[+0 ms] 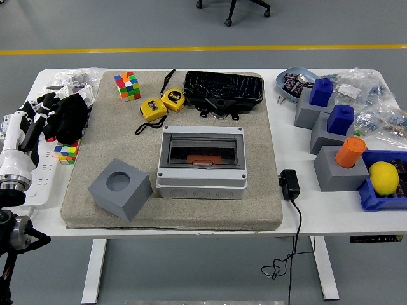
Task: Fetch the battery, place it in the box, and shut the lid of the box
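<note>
A grey box (202, 166) with a dark see-through lid stands mid-mat; the lid lies flat over it. Through the lid an orange-red block (205, 158) shows inside. Behind the box lies a flat black pack (224, 88) wrapped in shiny film. My left hand (62, 117), black on a white forearm, hovers at the table's left edge, well left of the box. Its fingers (39, 104) are loosely spread and hold nothing. The right arm is out of the picture.
On the beige mat (254, 190): a grey cube with a round hole (120, 188), two yellow tape measures (161, 104), a colour cube (128, 85). A second colour cube (66, 153) and a white power strip (38, 171) lie under my left hand. Right: a black adapter (289, 184), grey stands (337, 166), a lemon (383, 177).
</note>
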